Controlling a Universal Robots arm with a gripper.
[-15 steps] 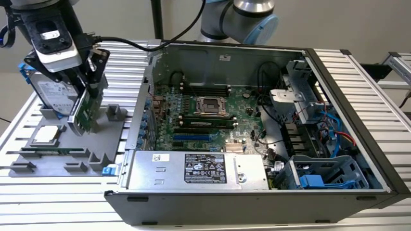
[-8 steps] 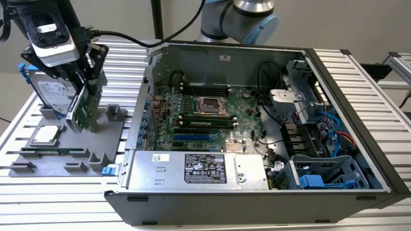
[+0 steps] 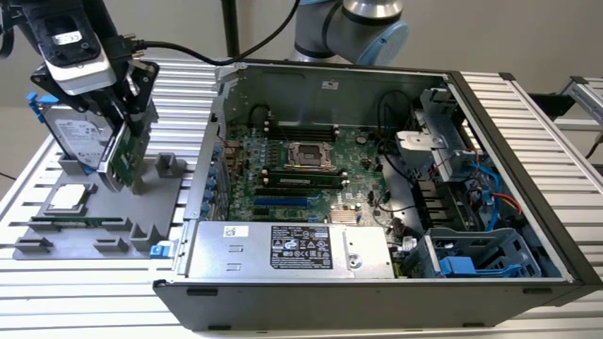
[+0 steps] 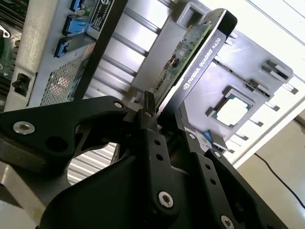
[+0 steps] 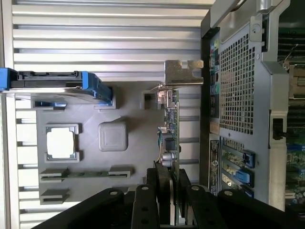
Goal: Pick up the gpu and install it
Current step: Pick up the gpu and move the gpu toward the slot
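One hard drive [image 3: 80,138] stands on the grey tray [image 3: 104,208] at the exterior view's left. Just beside it I see the claw [image 3: 126,116] clamped on the gpu [image 3: 121,161], which is upright on edge over that tray. Further right, the open computer case [image 3: 377,304] lies on the counter [image 3: 527,92], apart from the card.

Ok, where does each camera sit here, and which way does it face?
Exterior view: off the arm, above the open case, facing down into it, tray at the exterior view's left; arm and gripper show.
First wrist view: at the wrist, facing down the gripper onto the gpu edge and tray.
Second wrist view: at the wrist, facing slantwise along the gpu's black face; gripper links show.
Shared: all show the gripper shut on the gpu.
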